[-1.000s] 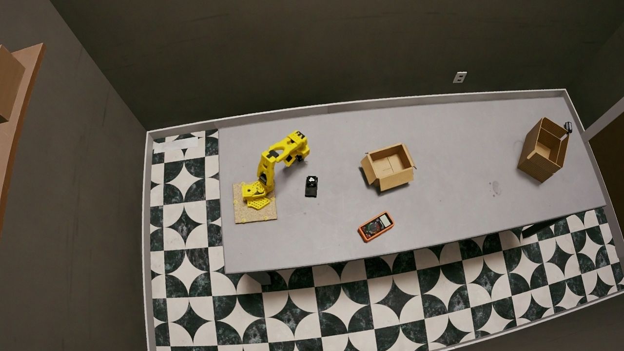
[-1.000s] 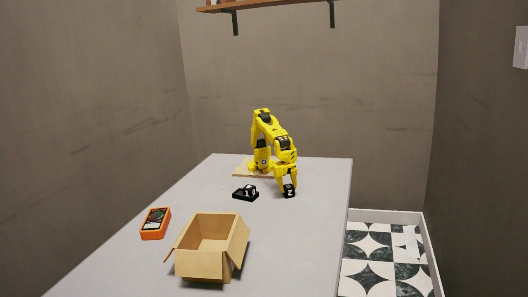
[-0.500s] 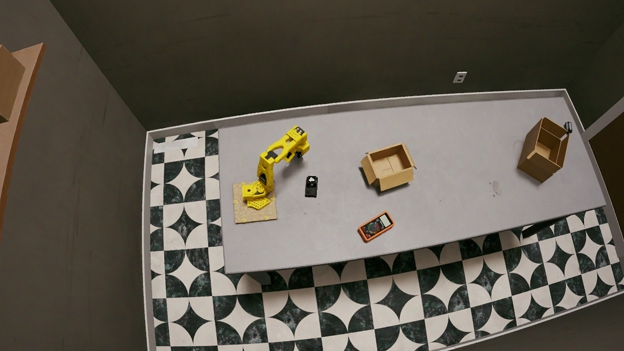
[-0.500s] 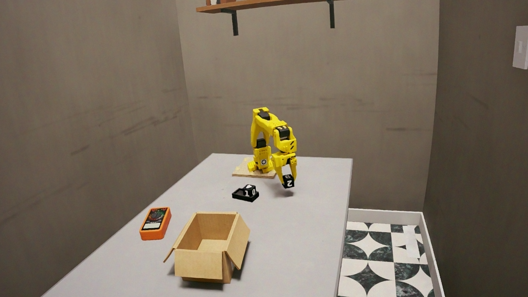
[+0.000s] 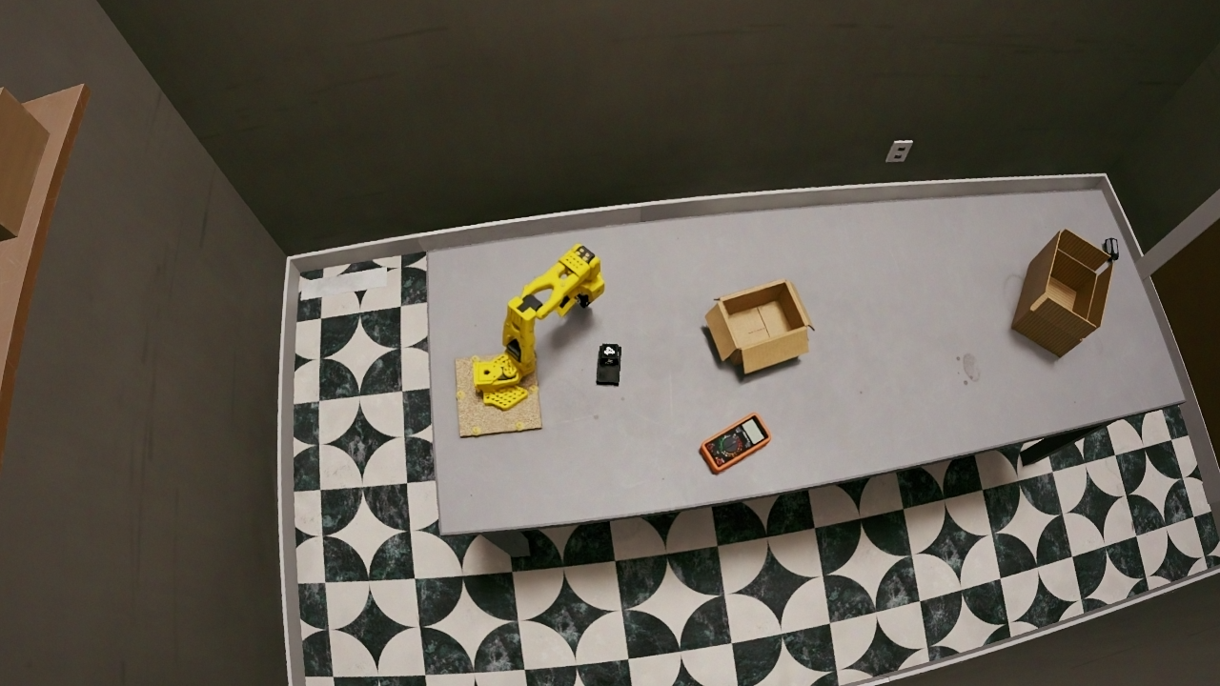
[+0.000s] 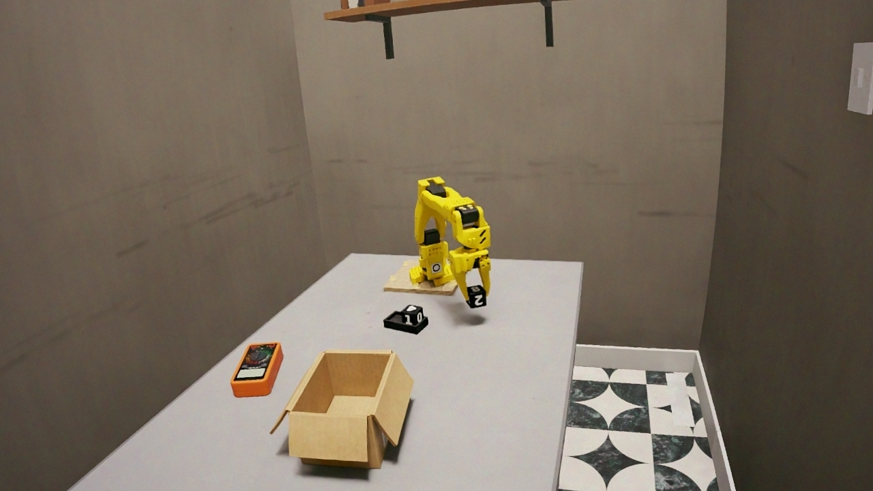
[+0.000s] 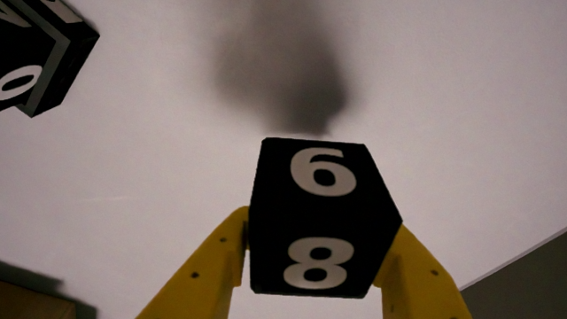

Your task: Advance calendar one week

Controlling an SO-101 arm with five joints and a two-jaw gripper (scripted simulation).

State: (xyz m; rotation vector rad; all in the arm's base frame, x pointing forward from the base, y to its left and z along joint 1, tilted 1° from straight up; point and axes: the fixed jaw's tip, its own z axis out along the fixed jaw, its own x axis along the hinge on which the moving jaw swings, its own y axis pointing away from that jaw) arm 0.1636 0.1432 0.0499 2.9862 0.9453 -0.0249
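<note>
My gripper (image 5: 583, 300) (image 6: 477, 298) (image 7: 322, 239) is shut on a black cube (image 6: 476, 297) (image 7: 323, 217), held a little above the table. This cube shows 6 and 8 in the wrist view, and 2 upside down in the exterior view. The black tray (image 5: 608, 375) (image 6: 400, 327) (image 7: 81, 58) stands to one side of the gripper, not under it. The other cube (image 5: 609, 351) (image 6: 412, 312) (image 7: 22, 53) sits in the tray's end nearer the gripper, with 4 on top and 1 and 0 on sides facing the exterior camera. The tray's other end is empty. The front digit is hidden.
An open cardboard box (image 5: 772, 353) (image 6: 329, 436) stands beyond the tray, away from the arm's base. An orange multimeter (image 5: 735, 442) (image 6: 253, 369) lies off to the side. Another open box (image 5: 1045, 315) stands at the table's far end.
</note>
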